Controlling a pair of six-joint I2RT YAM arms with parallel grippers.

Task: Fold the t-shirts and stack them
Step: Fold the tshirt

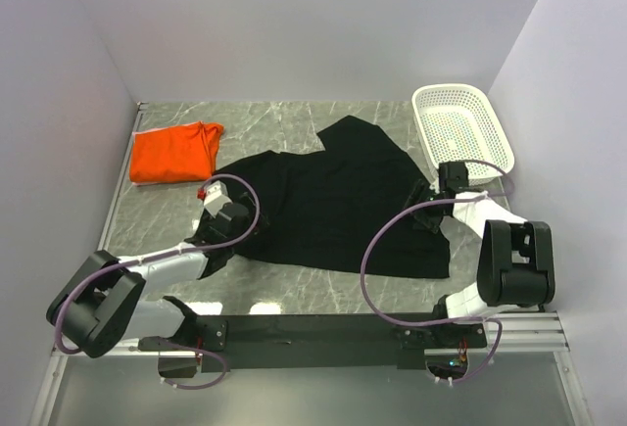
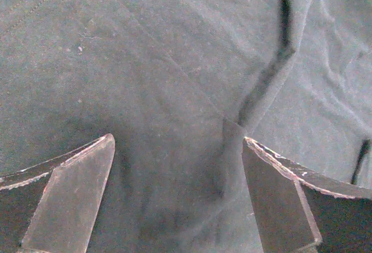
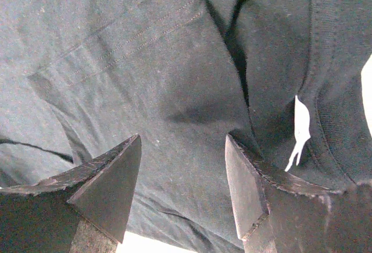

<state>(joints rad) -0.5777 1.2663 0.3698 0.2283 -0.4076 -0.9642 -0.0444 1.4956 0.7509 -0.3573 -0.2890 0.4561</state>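
Note:
The large black t-shirt lies spread and rumpled across the middle of the table. The orange t-shirt lies folded at the far left. My left gripper is at the black shirt's left edge; in the left wrist view it is open, low over creased black cloth. My right gripper is at the shirt's right edge; in the right wrist view it is open over black cloth near a ribbed hem, with nothing between the jaws.
A white mesh basket stands at the back right, close behind my right gripper. White walls close in the table on the left, back and right. The arm bases sit on a black rail at the near edge.

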